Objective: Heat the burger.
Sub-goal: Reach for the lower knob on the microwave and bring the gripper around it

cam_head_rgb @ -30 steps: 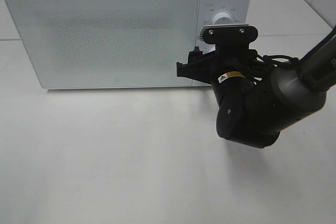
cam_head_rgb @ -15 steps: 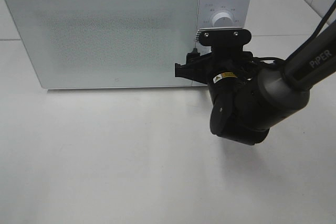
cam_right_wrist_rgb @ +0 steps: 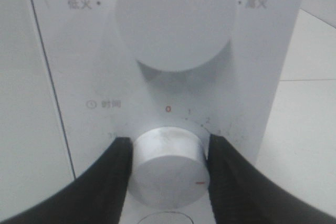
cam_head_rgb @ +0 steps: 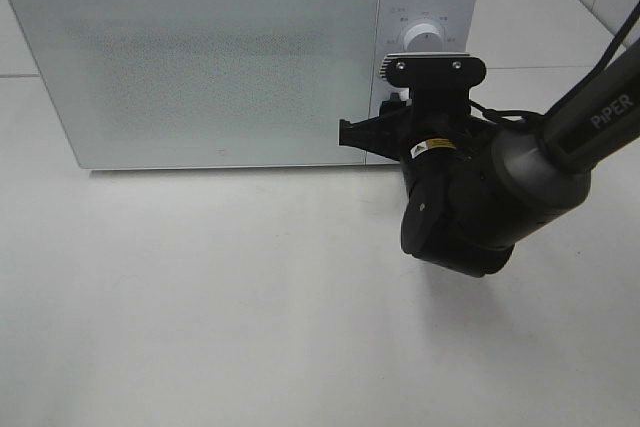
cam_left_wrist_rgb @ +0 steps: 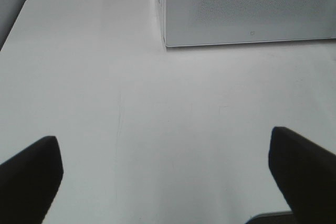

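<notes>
**A:** What's the setting?

**B:** A plain white table (cam_head_rgb: 200,307) fills most of the high view. A white microwave (cam_head_rgb: 240,57) runs along the top of the frame, from the upper left to past the middle. Its door (cam_head_rgb: 150,97) is shut, and the front is a pale, speckled panel.

**A:** And the arm?

**B:** The black right arm (cam_head_rgb: 480,197) comes in from the right edge. It bends up to the control panel (cam_head_rgb: 430,7) at the oven's right end. The upper knob (cam_head_rgb: 425,37) shows just above the arm's wrist mount.

**A:** What is the claw there doing?

**B:** In its wrist view the right gripper (cam_right_wrist_rgb: 170,145) is clamped on the timer knob (cam_right_wrist_rgb: 168,171). Its black fingers (cam_right_wrist_rgb: 113,177) press against opposite sides of the round white knob. A small red mark sits on the knob's rim close to one finger, and the digits 0, 1 and 2 are printed around it. The larger upper knob is on the same panel, just above it.

**A:** The other claw?

**B:** The left gripper (cam_left_wrist_rgb: 165,145) hangs over bare table with its tips spread wide and nothing between them. A lower corner of the microwave lies beyond it.

**A:** And the burger?

**B:** I cannot tell where it is. No view shows it, and the speckled door gives no look inside.
</notes>
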You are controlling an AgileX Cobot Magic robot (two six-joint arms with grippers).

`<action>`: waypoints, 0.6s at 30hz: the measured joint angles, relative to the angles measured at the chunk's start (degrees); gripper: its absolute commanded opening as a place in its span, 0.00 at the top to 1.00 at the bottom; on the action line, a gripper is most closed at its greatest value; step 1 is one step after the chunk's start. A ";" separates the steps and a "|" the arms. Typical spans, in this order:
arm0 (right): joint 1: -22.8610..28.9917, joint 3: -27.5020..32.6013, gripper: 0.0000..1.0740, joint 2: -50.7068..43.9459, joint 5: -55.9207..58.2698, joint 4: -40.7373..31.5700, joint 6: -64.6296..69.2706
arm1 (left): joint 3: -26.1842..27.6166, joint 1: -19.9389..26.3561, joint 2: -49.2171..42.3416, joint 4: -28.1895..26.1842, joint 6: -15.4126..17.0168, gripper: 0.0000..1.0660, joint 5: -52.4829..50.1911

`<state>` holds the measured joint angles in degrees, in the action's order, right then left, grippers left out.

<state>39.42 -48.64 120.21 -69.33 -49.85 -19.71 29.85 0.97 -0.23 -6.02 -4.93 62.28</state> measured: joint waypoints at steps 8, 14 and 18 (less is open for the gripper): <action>0.00 0.00 0.92 0.00 0.00 -0.06 0.00 | 0.00 0.00 0.00 0.00 0.00 0.06 0.00; 0.00 0.00 0.91 0.00 0.00 -0.06 0.00 | 0.00 0.00 0.00 0.00 0.00 0.06 0.00; 0.00 0.00 0.91 0.00 0.00 -0.06 0.40 | 0.00 0.00 0.00 0.00 0.00 0.06 0.00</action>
<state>39.42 -48.64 120.21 -69.33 -49.90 -19.31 29.85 0.97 -0.23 -6.02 -4.93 62.28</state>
